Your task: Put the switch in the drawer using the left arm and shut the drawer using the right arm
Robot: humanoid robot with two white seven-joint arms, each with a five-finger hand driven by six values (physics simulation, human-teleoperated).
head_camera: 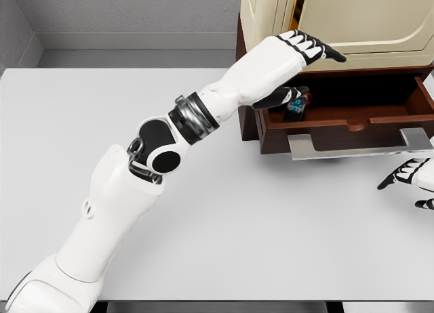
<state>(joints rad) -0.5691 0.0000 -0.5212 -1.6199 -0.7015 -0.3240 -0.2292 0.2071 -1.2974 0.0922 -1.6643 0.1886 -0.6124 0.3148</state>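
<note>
the left hand [298,69] reaches over the left end of the open drawer [352,116], fingers extended above, thumb below. the switch [296,104], a dark device with blue markings, sits tilted just under the thumb at the drawer's left inner corner; whether it is pinched or released cannot be told. the right hand [410,177] rests on the counter [271,225] near the drawer handle [352,145], fingers relaxed, holding nothing.

The open drawer [352,120] at the upper right is reachable from above, though the left hand [298,62] and switch [296,104] fill its left end. Its handle [359,145] juts over the counter [102,110], bare across the centre and left.
</note>
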